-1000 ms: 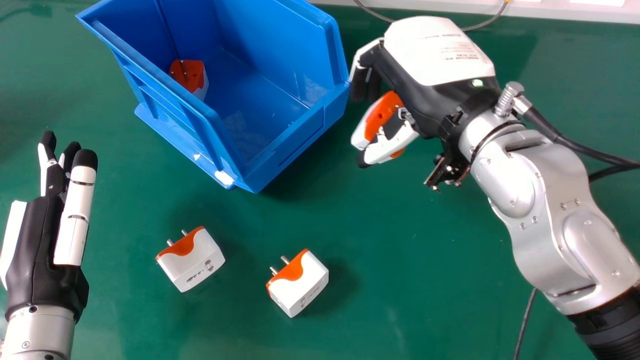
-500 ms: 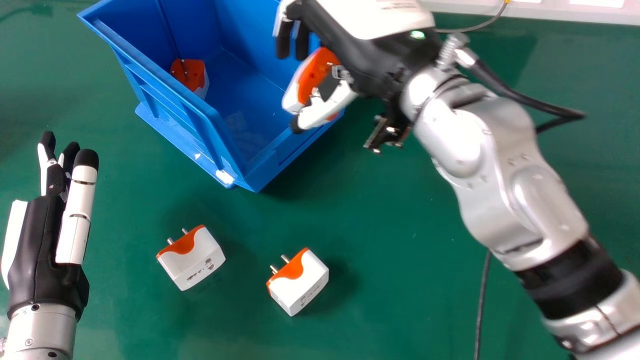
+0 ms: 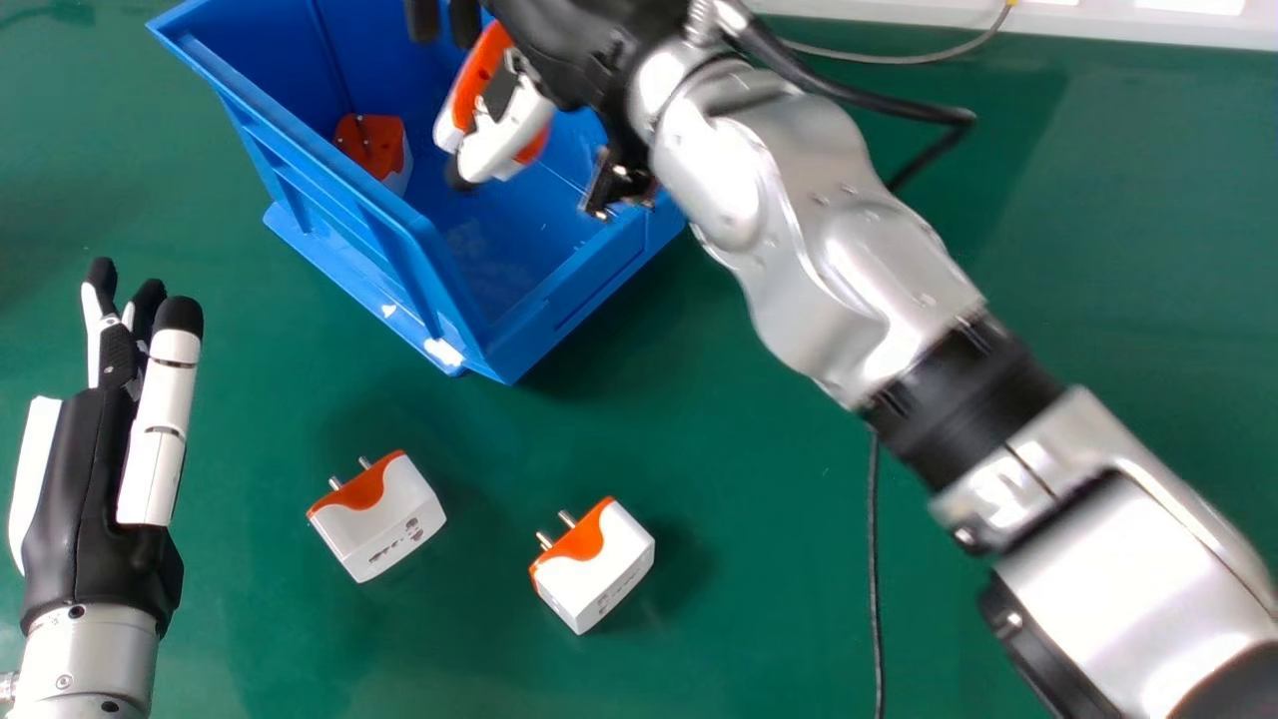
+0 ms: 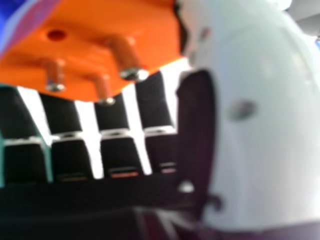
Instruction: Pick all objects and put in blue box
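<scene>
Partly beyond the head view's top edge, right hand (image 3: 564, 45) around 1 orange-white adapter (image 3: 478, 76).

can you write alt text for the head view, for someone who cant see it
The robot's right hand holds an orange and white plug adapter over a blue box with another adapter inside. Two more stand on the green table; the open left hand is at left.
</scene>
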You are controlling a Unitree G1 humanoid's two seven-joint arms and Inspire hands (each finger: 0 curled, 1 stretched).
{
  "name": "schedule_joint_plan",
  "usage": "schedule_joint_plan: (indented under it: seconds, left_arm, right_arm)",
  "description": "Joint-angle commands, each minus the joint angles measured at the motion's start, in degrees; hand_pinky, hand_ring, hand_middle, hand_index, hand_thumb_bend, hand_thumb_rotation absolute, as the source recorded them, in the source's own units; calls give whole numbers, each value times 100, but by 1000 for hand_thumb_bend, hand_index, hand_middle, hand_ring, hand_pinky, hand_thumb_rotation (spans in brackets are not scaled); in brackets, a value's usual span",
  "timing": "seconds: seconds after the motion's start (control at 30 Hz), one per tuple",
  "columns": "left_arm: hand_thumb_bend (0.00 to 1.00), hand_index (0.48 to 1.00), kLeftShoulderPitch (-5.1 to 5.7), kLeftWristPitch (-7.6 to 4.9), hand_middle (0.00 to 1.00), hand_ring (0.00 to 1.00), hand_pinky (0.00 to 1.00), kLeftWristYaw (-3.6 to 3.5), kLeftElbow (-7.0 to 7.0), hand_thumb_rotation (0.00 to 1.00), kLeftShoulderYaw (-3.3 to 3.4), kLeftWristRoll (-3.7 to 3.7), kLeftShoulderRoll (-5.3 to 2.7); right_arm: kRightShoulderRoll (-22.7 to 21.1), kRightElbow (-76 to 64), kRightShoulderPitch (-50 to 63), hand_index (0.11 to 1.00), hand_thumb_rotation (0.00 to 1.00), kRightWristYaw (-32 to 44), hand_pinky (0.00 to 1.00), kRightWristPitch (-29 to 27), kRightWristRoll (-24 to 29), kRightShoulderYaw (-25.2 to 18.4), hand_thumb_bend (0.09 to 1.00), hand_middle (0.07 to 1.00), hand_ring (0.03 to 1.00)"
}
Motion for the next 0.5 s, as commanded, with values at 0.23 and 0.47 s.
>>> schedule_joint_plan:
  seconds: [0.23, 0.47]
  left_arm:
    - [509, 1000, 114, -104, 1000, 1000, 1000, 7, -172, 907, 8, -8, 6]
    - [508, 1000, 154, -93, 1000, 1000, 1000, 49, -251, 907, -14, 7, -36]
  right_arm:
    - [498, 2218, -1411, 545, 0, -738, 320, -764, 8, 341, 492, 515, 425]
    - [693, 2954, -1695, 513, 0, -1154, 335, -1003, -23, 541, 495, 510, 441]
